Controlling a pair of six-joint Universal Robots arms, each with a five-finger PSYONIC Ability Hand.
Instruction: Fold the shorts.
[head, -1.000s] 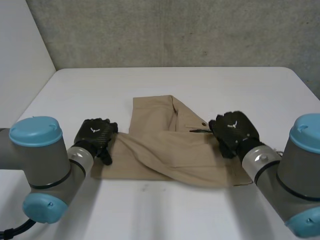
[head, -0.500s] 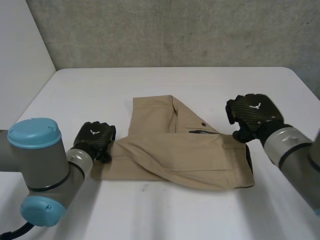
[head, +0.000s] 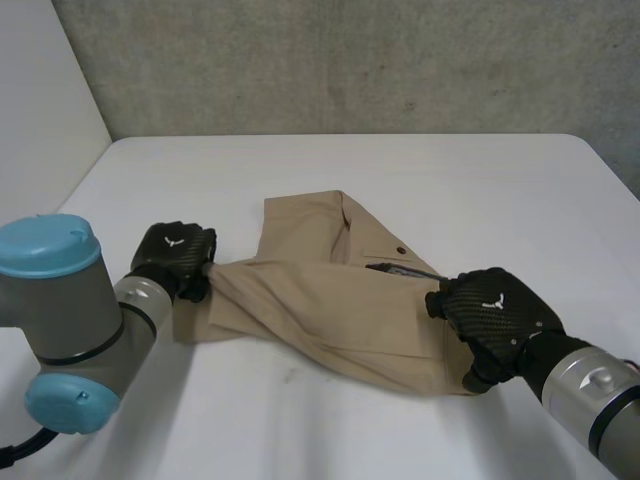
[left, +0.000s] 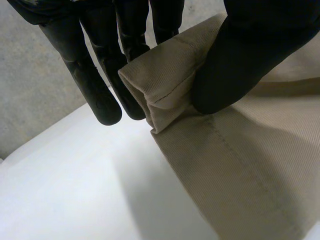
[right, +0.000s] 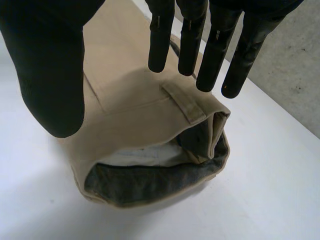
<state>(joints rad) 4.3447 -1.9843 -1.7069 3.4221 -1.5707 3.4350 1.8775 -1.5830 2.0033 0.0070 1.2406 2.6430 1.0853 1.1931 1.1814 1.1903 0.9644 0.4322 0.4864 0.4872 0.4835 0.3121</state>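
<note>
I see the tan shorts (head: 320, 290) lying partly folded on the middle of the white tabletop (head: 400, 170), one layer drawn slantwise over the other, with a small button (head: 399, 249) showing on the upper panel. My left hand (head: 172, 258) is at the shorts' left end. In its wrist view, the thumb (left: 240, 60) presses a folded hem corner of the shorts (left: 165, 75) against the fingers (left: 87, 85), so that corner is pinched and sits lifted off the tabletop (left: 60, 190). My right hand (head: 495, 315) is over the opposite end, at the waistband. In the right wrist view, its fingers (right: 161, 45) hang straight and slightly spread, well apart from the thumb (right: 50, 75), and clamp nothing. I cannot tell whether they touch the cloth. Under that palm the waistband (right: 150, 182) gapes open, showing a darker lining, with a belt loop (right: 183, 102) just below the fingertips. A grey concrete wall (head: 350, 60) runs behind the tabletop.
</note>
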